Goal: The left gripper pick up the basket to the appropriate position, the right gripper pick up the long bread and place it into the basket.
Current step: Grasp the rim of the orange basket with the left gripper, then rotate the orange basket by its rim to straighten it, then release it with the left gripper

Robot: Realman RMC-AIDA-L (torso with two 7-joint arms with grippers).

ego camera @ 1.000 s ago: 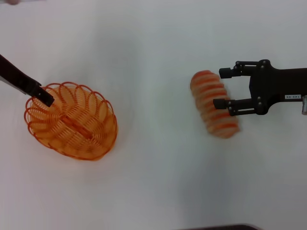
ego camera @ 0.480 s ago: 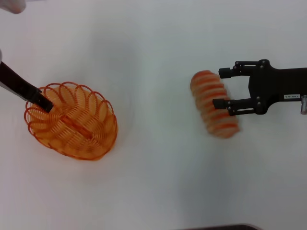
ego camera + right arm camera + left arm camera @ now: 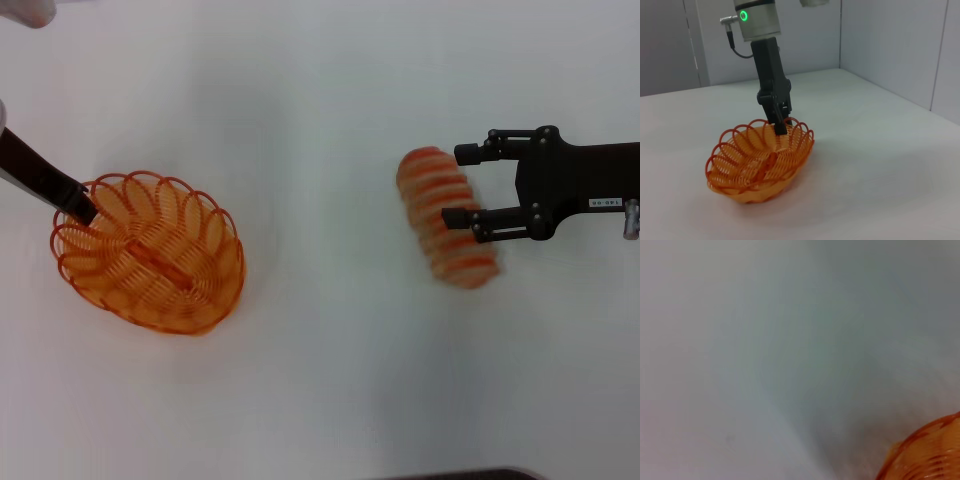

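The oval orange wire basket (image 3: 147, 253) sits at the table's left; the black left gripper (image 3: 78, 207), fingers closing on its far rim, has slid slightly outward, suggesting the pick-up is starting. The labelled black right gripper (image 3: 462, 184) stays spread above the ridged pale tan long bread (image 3: 446, 231), well apart on the right, not yet closed.

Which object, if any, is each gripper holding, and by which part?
The left gripper is closing on the orange wire basket's looped rim at one end, not yet holding it. The right gripper is open above the long bread, not yet holding it.
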